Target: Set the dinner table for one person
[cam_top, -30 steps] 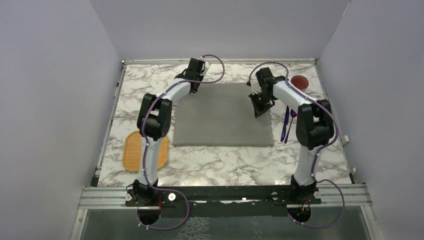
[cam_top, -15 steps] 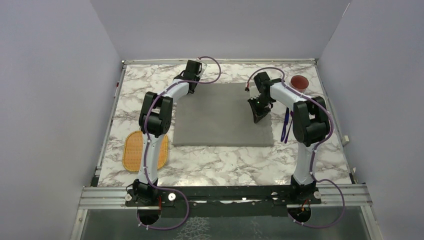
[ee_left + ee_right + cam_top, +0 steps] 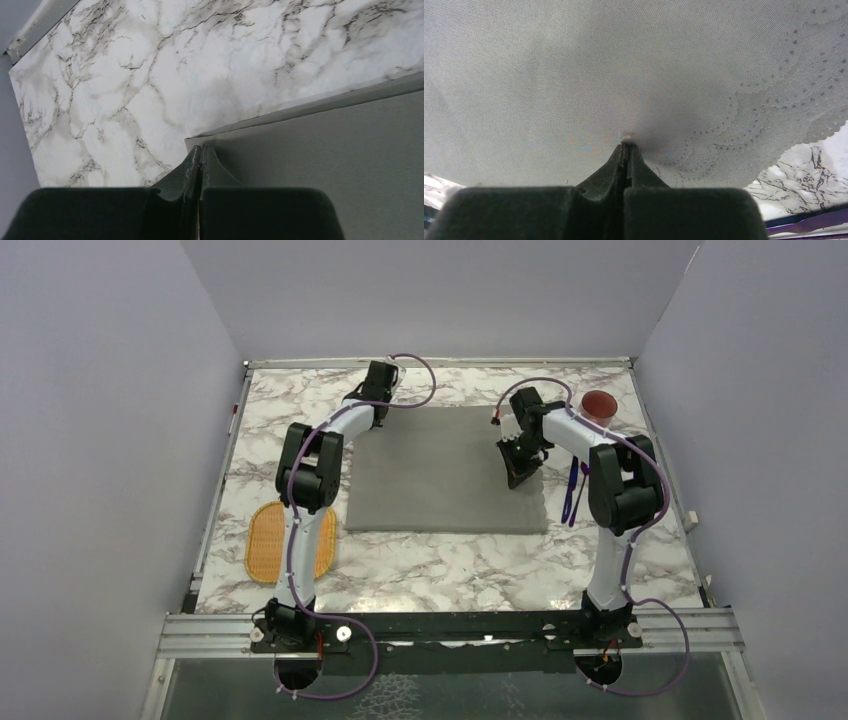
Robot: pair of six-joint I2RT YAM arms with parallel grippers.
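Between plain lilac walls (image 3: 100, 440), the marble counter (image 3: 450, 560) spreads wide, a grey placemat (image 3: 440, 475) lying at its middle, the left jaws pressed together at the mat's far-left corner, the right jaws likewise together, tips on the cloth near its scalloped right edge.

I'm working in a robot test cell, a lab mock-up and not a real dining room. Plain lilac-grey panels (image 3: 110, 440) box in the dinner table (image 3: 450, 560) along its left, far and right edges. A bare aluminium rail (image 3: 450, 632) runs along the near edge, with the left arm (image 3: 300, 540) and right arm (image 3: 612, 560) bolted to it and purple cables (image 3: 352, 672) looping loose. The marble-patterned top is framed in metal strip. A grey placemat (image 3: 445, 470) in the middle is the main homely touch.
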